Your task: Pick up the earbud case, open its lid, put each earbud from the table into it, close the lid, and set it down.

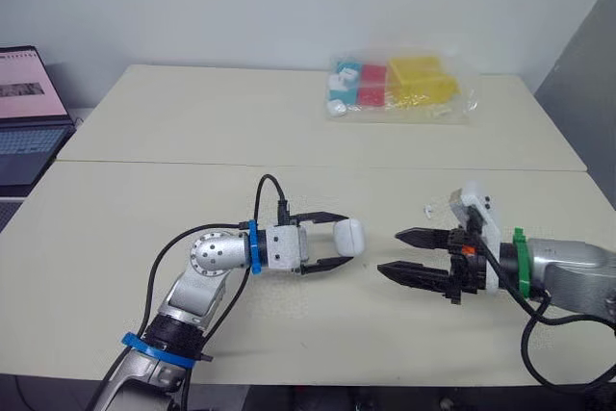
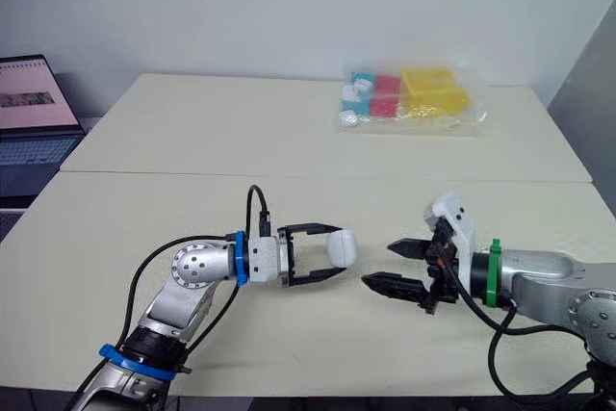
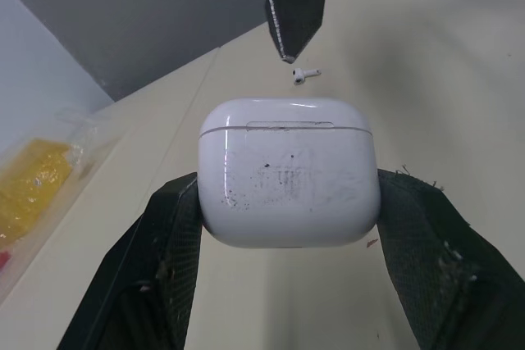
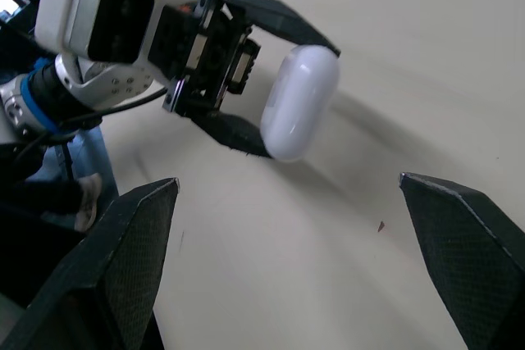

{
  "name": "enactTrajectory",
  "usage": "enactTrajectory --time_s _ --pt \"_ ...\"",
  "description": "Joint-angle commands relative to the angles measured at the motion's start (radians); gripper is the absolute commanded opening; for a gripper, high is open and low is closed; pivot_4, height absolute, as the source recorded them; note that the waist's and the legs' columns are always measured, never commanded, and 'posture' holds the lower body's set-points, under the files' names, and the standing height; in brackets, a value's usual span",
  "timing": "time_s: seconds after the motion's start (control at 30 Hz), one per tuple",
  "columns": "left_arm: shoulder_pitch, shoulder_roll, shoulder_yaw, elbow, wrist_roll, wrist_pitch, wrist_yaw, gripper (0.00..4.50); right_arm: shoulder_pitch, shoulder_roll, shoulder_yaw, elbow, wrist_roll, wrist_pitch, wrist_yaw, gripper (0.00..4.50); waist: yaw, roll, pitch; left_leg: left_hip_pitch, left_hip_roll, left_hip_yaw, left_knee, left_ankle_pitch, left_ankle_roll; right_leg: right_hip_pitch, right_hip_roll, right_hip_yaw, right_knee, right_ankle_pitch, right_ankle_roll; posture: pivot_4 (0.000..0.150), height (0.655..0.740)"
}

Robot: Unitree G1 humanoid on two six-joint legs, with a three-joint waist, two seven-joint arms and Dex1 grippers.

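Your left gripper (image 1: 337,239) is pinching the white earbud case (image 3: 287,174) across its width and appears to hold it clear of the table (image 1: 135,209). The lid is closed and faces the right gripper (image 1: 389,252), whose fingers are spread and stand just short of the case. One earbud (image 3: 305,75) lies on the table beyond the case. The main risk is that the shell is smooth and rounded: if you pry the lid off-centre or push instead of lifting at the seam, the case could twist or slip out of the pads and drop.
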Motion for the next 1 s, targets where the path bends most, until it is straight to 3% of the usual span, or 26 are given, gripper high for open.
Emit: enactTrajectory --time_s 0.03,0.8,0.9,1.0 --pt "-0.030 -0.016 -0.003 -0.010 -0.019 -0.073 -0.001 2.75 -0.050 0.056 0.046 0.039 0.098 -0.016 -0.126 4.50 -0.005 0.000 0.000 0.000 0.000 0.001 0.000 0.000 0.000 0.000 0.000 0.001 0.000 0.000 0.001 0.150 0.7400" --pt "-0.027 -0.018 -0.007 -0.064 -0.042 -0.083 0.028 2.75 -0.118 0.145 0.147 0.156 0.163 -0.014 -0.112 4.50 -0.012 0.000 0.000 0.000 0.000 0.013 0.000 0.000 0.000 -0.005 0.001 0.012 -0.002 0.002 0.004 0.150 0.7400" --pt "-0.023 -0.021 -0.008 -0.072 -0.046 -0.081 0.032 2.75 -0.117 0.153 0.148 0.166 0.161 -0.018 -0.119 3.96 -0.012 0.000 0.000 0.000 0.000 0.013 0.000 0.000 0.000 -0.007 0.001 0.013 -0.002 0.002 0.004 0.150 0.7400" --pt "-0.017 -0.021 -0.011 -0.083 -0.049 -0.076 0.036 2.75 -0.114 0.156 0.146 0.172 0.167 -0.019 -0.119 2.91 -0.012 0.000 0.000 -0.001 0.000 0.013 0.000 0.000 0.000 -0.008 0.001 0.013 -0.001 0.002 0.005 0.150 0.7400"
